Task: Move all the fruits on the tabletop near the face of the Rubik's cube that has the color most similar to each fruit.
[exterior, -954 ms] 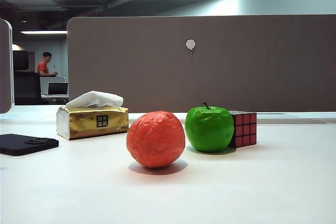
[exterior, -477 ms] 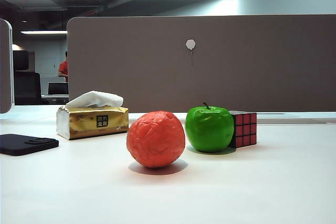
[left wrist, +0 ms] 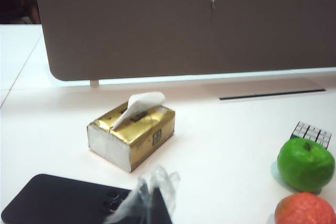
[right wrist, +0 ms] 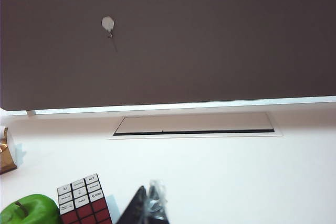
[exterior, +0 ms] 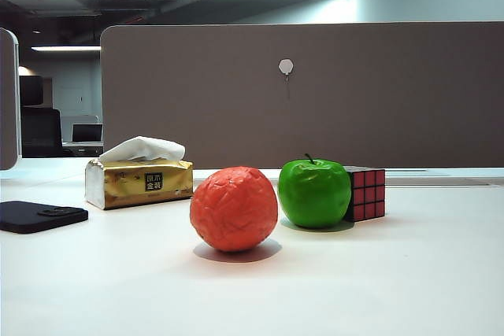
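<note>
Both grippers raised above tabletop (exterior: 394, 273), left gripper (left wrist: 149, 203), right gripper (right wrist: 147, 208), jaws seemingly closed.

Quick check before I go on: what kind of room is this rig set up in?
Most likely an open-plan office. A white desk is backed by a grey partition screen, with a tissue box and phone on it, and another desk with a monitor behind.

You see the apple (exterior: 314, 193) touching the Rubik's cube (exterior: 365, 193) on its left, the crinkly ball (exterior: 233, 208) further left and nearer, both grippers out of the exterior view.
</note>
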